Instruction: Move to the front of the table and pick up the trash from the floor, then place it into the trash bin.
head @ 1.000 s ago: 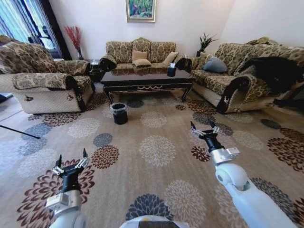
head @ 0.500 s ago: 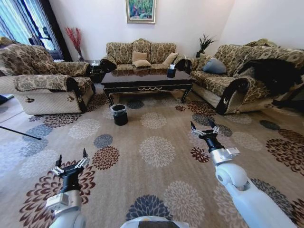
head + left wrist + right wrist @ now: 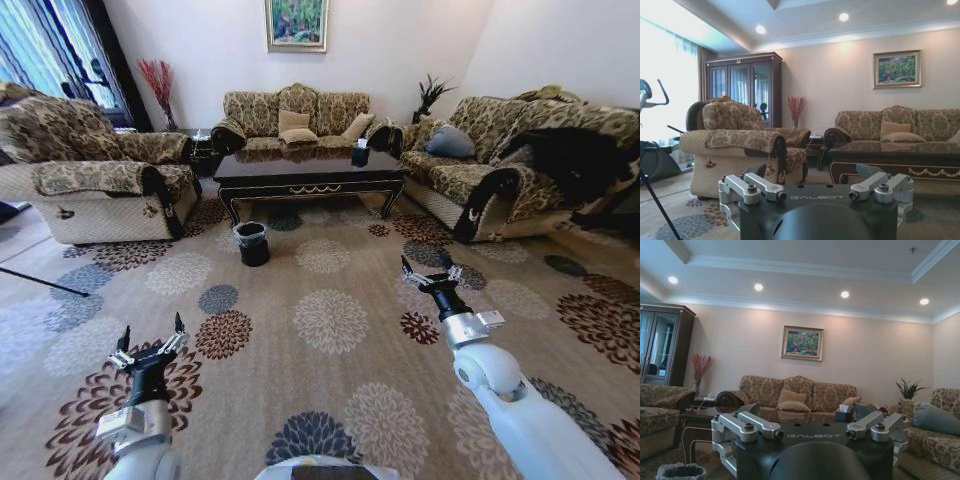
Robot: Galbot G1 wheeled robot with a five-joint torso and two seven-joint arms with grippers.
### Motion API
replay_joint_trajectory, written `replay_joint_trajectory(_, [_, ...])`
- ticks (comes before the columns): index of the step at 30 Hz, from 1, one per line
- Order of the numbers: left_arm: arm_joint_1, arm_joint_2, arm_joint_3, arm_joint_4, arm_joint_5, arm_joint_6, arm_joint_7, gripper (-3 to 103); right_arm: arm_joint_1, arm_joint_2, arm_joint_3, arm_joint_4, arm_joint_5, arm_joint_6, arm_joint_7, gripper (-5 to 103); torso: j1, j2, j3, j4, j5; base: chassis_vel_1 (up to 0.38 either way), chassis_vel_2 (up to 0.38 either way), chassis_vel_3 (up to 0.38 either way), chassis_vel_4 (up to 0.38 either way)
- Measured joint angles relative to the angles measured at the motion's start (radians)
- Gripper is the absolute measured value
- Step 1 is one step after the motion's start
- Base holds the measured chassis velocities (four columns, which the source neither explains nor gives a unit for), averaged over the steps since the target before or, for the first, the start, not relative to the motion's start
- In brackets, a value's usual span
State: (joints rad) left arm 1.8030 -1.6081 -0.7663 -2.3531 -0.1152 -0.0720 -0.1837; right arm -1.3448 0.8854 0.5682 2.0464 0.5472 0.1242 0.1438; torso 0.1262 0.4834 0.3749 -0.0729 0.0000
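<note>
Claws: my left claw (image 3: pixel 152 340) and right claw (image 3: pixel 431 270) spread, empty; round black liner-fitted trash bin (image 3: pixel 251 242) and glossy dark wooden table (image 3: pixel 305 168) far ahead.

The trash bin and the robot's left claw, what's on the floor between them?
Just bare flowered carpet. The head view shows nothing lying between the trash bin and the open left gripper, which hangs above the floor.

The brand name "GALBOT" is printed in pale capitals on the dark housing of the left gripper (image 3: pixel 816 186), at lower centre of the left wrist view. The same word is borne by the right gripper (image 3: pixel 810 426), at lower centre of the right wrist view.
</note>
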Motion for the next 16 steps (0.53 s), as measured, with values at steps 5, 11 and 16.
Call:
replay_joint_trajectory(5, [0.0, 0.0, 0.0, 0.0, 0.0, 0.0, 0.0, 100, 0.0, 0.0, 0.0, 0.0, 0.0, 0.0, 0.0, 100, 0.008, 0.02, 0.013, 0.0, 0.0, 0.0, 0.0, 0.0, 0.0])
replay_joint_trajectory(11, [0.0, 0.0, 0.0, 0.0, 0.0, 0.0, 0.0, 100, 0.0, 0.0, 0.0, 0.0, 0.0, 0.0, 0.0, 100, 0.017, 0.045, 0.028, 0.0, 0.0, 0.0, 0.0, 0.0, 0.0])
replay_joint_trajectory(16, [0.0, 0.0, 0.0, 0.0, 0.0, 0.0, 0.0, 100, 0.0, 0.0, 0.0, 0.0, 0.0, 0.0, 0.0, 100, 0.026, 0.066, 0.04, 0.0, 0.0, 0.0, 0.0, 0.0, 0.0])
